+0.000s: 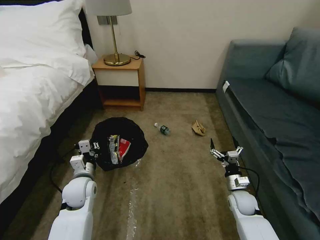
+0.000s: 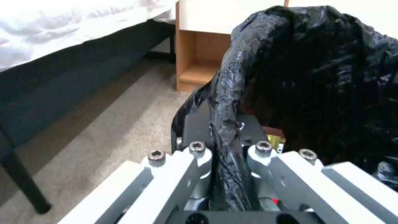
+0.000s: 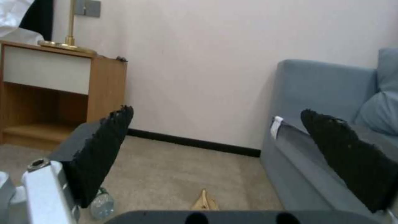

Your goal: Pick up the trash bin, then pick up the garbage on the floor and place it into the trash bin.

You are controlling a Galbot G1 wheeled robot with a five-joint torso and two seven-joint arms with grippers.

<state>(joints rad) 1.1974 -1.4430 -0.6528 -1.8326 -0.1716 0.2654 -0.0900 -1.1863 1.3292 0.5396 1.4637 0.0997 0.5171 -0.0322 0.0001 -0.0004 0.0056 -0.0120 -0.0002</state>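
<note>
One bottle (image 1: pixel 162 129) flat on carpet, cap toward bed (left gripper (image 1: pixel 89 145) pinching trash bin (image 1: pixel 119 143) rim, right gripper (image 1: pixel 225 149) spread).

No legible text, label or number on anything here

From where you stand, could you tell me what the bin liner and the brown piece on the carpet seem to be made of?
Bin liner: thin glossy black plastic film, judging by its crinkles and sheen. Brown piece: probably matte paper, since it is creased and crumpled.
</note>
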